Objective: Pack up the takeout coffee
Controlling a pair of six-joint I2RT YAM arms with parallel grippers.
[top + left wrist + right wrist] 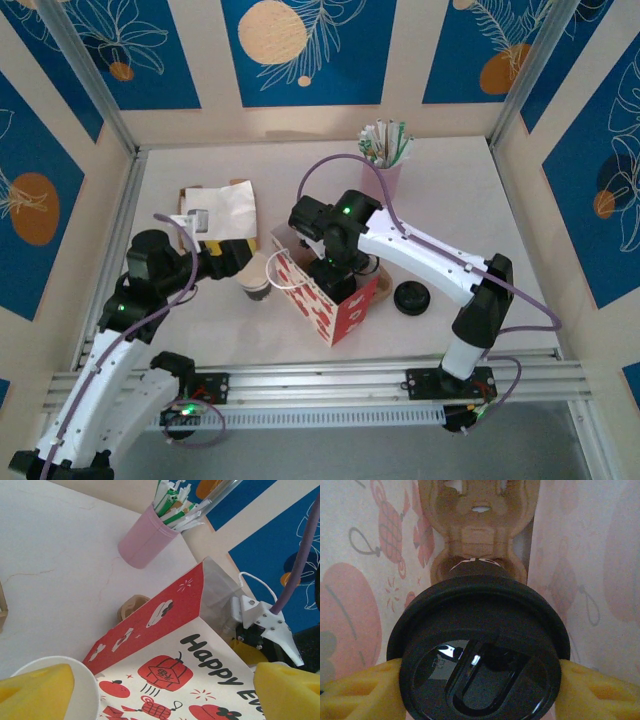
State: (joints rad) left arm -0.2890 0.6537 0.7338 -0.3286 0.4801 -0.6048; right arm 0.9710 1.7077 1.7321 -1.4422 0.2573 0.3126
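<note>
The takeout coffee [258, 276] is being kept upright on the table [450, 200], just beside the red gift bag [335, 305], on the bag's left. The left gripper [162, 692] is being held wide open. One yellow finger [35, 690] is being kept right at the cup's rim and the other far off, so nothing is being gripped. The right gripper [480, 690] is being squeezed on a black-lidded cup [480, 645] down inside the bag. The paper cup is probably light and soft, so it could be squashed by a hard pinch or tipped over. It is best taken gently by its sides, below the rolled rim. In the top view, the cup, the bag and a loose black lid [411, 298] are being shown together. In the right wrist view, a brown card holder [480, 510] is being shown at the bag's bottom.
</note>
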